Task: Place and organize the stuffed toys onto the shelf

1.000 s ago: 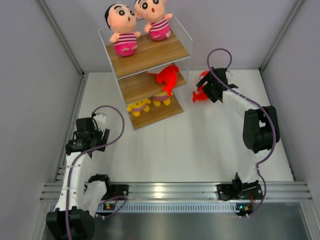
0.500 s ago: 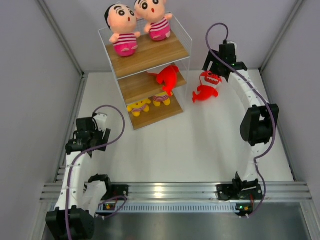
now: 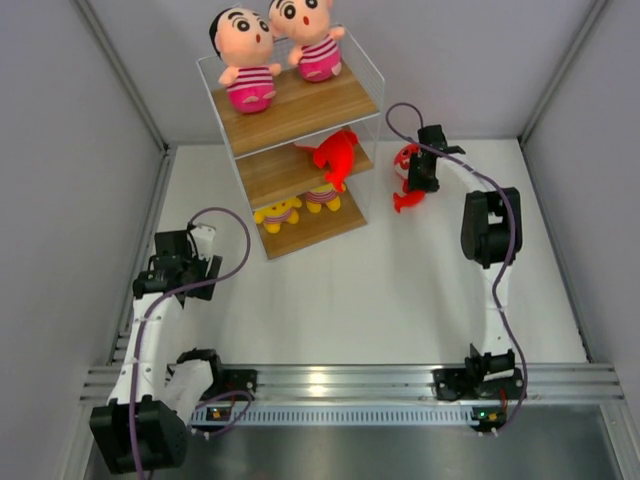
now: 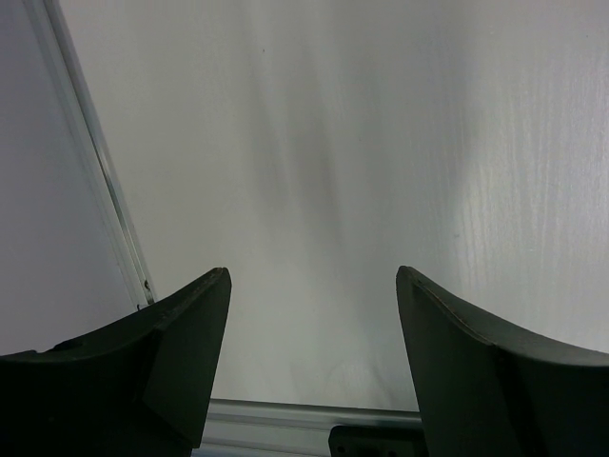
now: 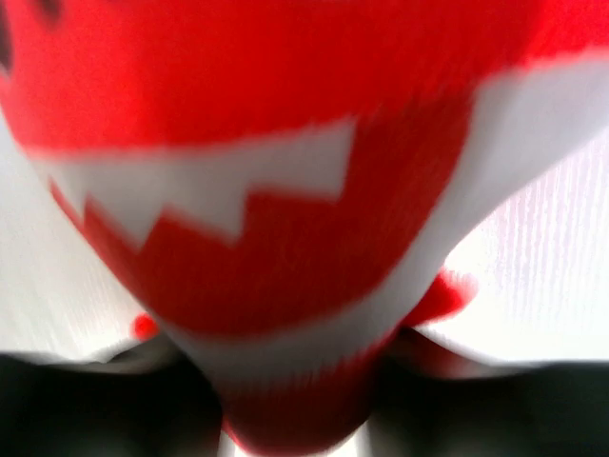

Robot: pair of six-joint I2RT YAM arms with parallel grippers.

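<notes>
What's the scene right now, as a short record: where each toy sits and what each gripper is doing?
top tier: two boy dolls on the shelf
middle tier: one red shark
bottom tier: two yellow dolls
table: second red shark, right of the shelf
right gripper: at the second red shark; grip unclear, wrist view blurred
left gripper: open, empty, over bare table
</notes>
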